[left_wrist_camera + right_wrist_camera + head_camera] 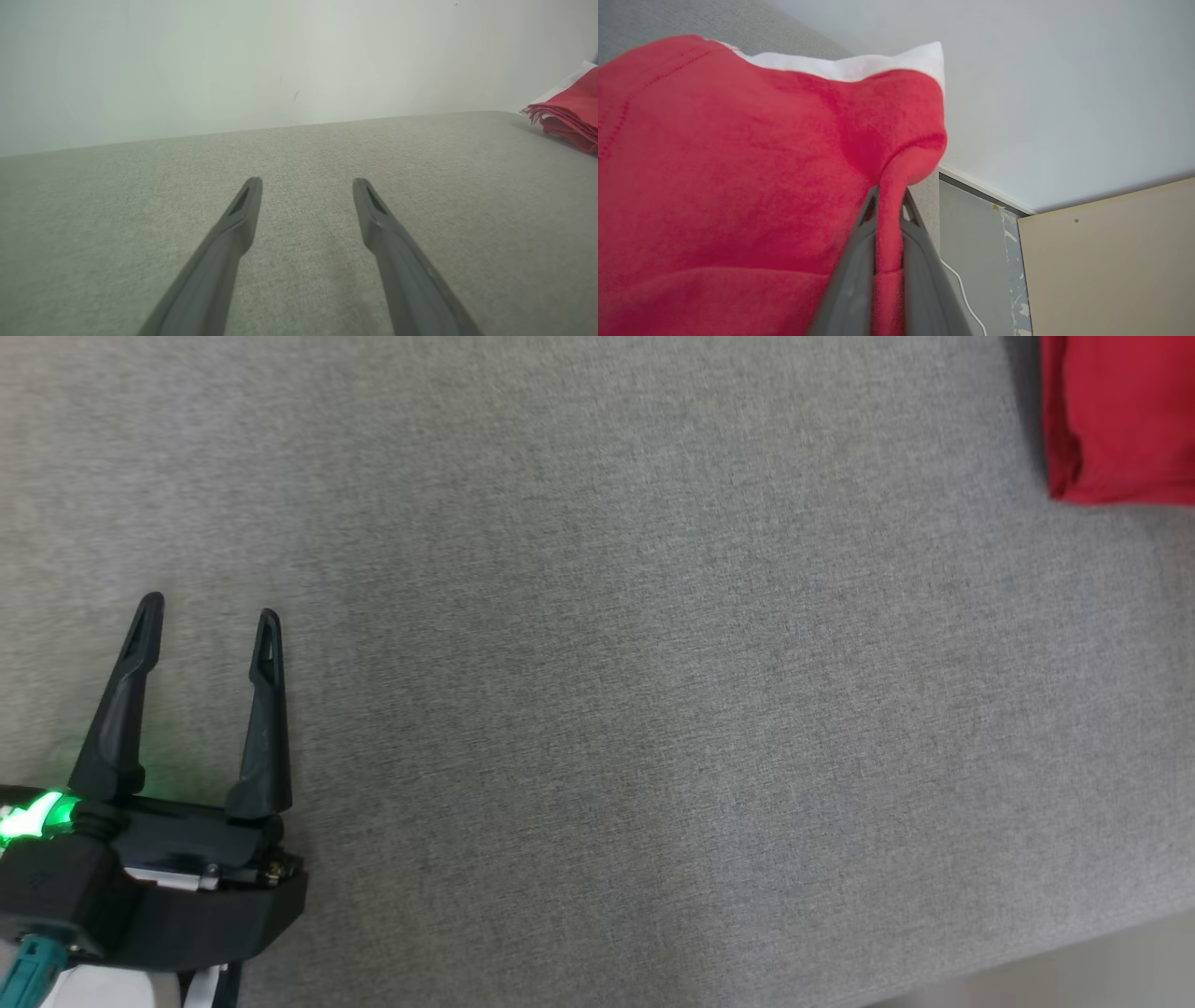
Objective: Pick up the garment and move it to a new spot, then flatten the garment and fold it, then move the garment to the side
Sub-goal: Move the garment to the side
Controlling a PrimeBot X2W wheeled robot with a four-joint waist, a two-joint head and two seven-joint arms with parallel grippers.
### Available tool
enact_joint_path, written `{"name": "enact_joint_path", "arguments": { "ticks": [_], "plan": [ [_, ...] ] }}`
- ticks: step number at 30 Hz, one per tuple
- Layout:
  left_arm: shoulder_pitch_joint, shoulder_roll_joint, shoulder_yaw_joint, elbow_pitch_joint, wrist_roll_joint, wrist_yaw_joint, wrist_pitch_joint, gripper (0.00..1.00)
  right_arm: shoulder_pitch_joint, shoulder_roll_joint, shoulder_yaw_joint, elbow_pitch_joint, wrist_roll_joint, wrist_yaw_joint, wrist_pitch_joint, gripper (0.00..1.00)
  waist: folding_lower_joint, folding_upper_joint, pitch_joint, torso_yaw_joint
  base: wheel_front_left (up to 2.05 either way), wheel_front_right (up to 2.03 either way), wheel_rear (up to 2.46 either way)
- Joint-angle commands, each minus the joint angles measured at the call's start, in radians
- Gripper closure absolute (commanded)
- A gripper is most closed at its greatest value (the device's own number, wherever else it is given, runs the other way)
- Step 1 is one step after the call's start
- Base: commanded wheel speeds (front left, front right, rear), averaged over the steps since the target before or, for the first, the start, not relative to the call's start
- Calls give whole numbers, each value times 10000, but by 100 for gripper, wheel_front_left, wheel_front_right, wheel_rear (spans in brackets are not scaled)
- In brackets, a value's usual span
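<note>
The grey fabric surface (653, 663) spreads across the head view. The red garment (1120, 420) lies folded at its far right corner, with a white edge (859, 65) that may be a lining. The left gripper (209, 609) hovers low at the near left, well apart from the garment, fingers spread and holding nothing. The right gripper (889, 200) is clamped on a pinched ridge of the red cloth

Black left hand (209, 609) bears green light (37, 810), teal cable (28, 966).

Plain room: bare wall (299, 56), grey-cloth surface (597, 709)
</note>
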State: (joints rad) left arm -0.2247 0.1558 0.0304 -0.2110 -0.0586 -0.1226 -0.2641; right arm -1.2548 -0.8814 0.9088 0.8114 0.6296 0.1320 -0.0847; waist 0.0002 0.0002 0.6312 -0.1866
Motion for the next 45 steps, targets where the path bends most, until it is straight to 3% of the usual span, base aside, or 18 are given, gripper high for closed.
{"name": "enact_joint_path", "arguments": {
  "ticks": [1, 10, 12, 13, 24, 29, 33, 39, 45],
  "plan": [
    [36, 81, 12, -67, 51, 21, 2, 0, -158, -76, 35, 58, -41, -27, 6, 100, -2, -2, 293, -251, 0, 0, 0],
    [47, 75, -78, 18, -36, 86, 9, 0, -992, 115, 425, 694, -413, -27, -6, 100, -2, -2, 417, -47, 0, 0, 0],
    [76, 63, -85, 57, -62, 124, 14, 0, -1159, 164, 421, 944, -570, -27, -107, 52, -2, -2, 423, 8, 0, 0, 0],
    [90, 46, -94, 81, -81, 136, 14, 0, -1221, 211, 383, 1058, -613, -27, -191, 0, -2, -2, 420, 39, 0, 0, 0],
    [239, -175, -66, 412, -302, 219, 2, 0, -1170, 882, -127, 1960, -740, -27, -1382, 0, -2, -2, -429, 198, 0, 0, 0],
    [574, -353, 119, 739, -468, 243, 0, 0, -526, 1640, -1019, 1826, -532, -27, -1791, 0, -2, -2, -1488, 269, 0, 0, 0],
    [984, -478, 321, 931, -597, 266, 0, 0, 470, 2260, -2333, 590, -776, -27, -1806, 0, -2, -2, -2284, 348, 0, 0, 0],
    [1458, -660, 454, 1263, -759, 228, -1, 0, 3273, 3417, -4673, -1504, -1855, -27, -1812, 0, -2, -2, -3318, 731, 0, 0, 0],
    [1732, -795, 465, 1643, -875, 192, -1, 0, 6090, 4580, -6147, -3261, -2769, -27, -1814, 0, -2, -2, -4098, 1196, 0, 0, 0]
  ]
}}
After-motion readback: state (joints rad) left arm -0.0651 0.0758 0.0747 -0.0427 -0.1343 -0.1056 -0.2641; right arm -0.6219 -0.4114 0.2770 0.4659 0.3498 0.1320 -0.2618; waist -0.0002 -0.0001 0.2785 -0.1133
